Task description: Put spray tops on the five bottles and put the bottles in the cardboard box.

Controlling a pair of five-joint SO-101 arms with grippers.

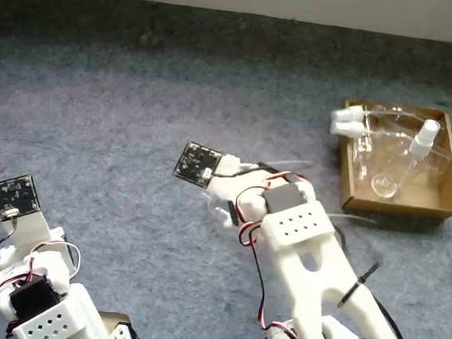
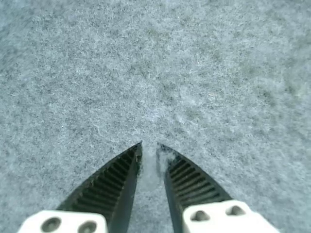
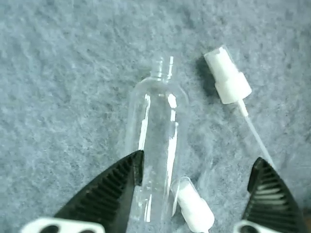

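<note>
Far right on the grey table: cardboard box holding capped bottles, clear, lying down. Three white tops visible there, two poking over the box's left wall. Centre, left of the box: right claw spread wide, gripping nothing, above an uncapped bottle lying flat on the table. Loose spray top with dip tube just beside its neck; second spray top just beside its body. Near left: left claw nearly closed, narrow gap, nothing between, low over the table.
</note>
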